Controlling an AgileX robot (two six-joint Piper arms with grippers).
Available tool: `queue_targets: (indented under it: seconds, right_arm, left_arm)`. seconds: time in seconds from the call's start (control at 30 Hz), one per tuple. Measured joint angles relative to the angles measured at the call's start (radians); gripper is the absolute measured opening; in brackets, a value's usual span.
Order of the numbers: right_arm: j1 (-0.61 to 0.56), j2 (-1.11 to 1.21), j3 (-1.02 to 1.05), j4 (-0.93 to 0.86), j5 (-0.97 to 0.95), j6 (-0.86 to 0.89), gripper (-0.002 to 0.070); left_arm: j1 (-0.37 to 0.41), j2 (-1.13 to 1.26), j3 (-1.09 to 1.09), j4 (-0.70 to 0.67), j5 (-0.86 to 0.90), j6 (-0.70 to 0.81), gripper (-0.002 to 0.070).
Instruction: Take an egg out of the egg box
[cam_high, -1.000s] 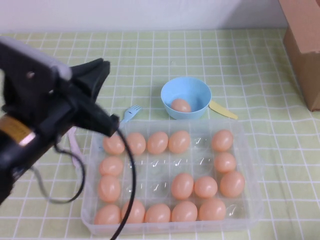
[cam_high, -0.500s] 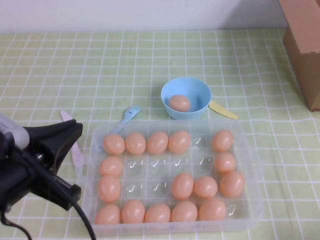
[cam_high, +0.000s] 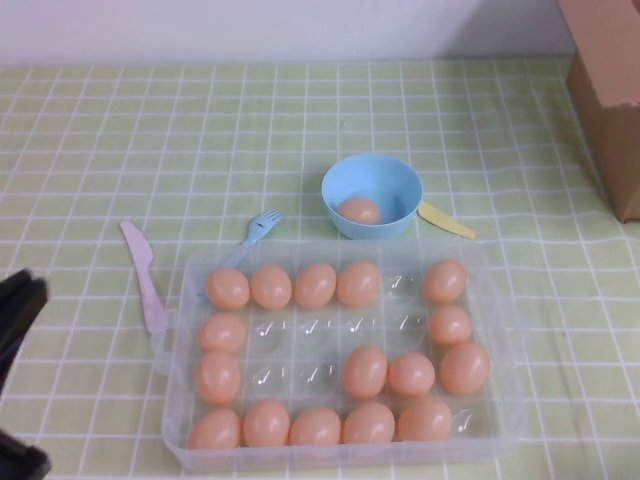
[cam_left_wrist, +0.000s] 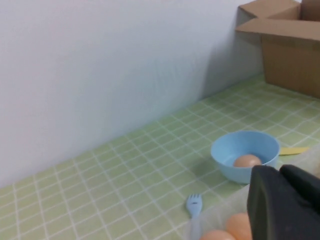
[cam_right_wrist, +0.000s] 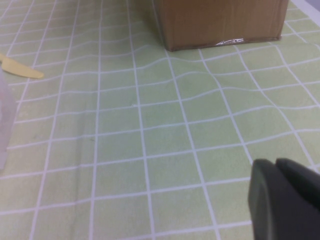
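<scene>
The clear plastic egg box (cam_high: 505, 330) lies at the front middle of the table and holds several peach-orange eggs, such as one in its far row (cam_high: 315, 285). One more egg (cam_high: 358, 210) lies in the light-blue bowl (cam_high: 372, 190) just behind the box; it also shows in the left wrist view (cam_left_wrist: 247, 161). My left gripper (cam_high: 20, 305) is at the left front edge, well left of the box, shut and empty (cam_left_wrist: 280, 172). My right gripper (cam_right_wrist: 276, 166) is shut and empty over bare cloth, out of the high view.
A light-blue fork (cam_high: 258, 228) lies behind the box's left part and a pale pink knife (cam_high: 142, 275) lies left of the box. A yellow knife (cam_high: 445, 220) lies right of the bowl. A cardboard box (cam_high: 605, 90) stands at the far right. A green checked cloth covers the table.
My left arm has pulled back from over the box's left side toward the front left corner and is nearly out of the high view. The pink knife is now uncovered.
</scene>
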Motion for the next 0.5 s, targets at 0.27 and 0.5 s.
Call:
queue_targets:
  seconds: [0.27, 0.5]
  right_arm:
    - [0.000, 0.000, 0.000, 0.000, 0.000, 0.000, -0.0017]
    - [0.000, 0.000, 0.000, 0.002, -0.002, 0.000, -0.0017]
  left_arm:
    - [0.294, -0.318, 0.251, 0.003, 0.002, -0.143, -0.0002]
    - [0.448, -0.418, 0.354, -0.008, 0.120, -0.168, -0.0003]
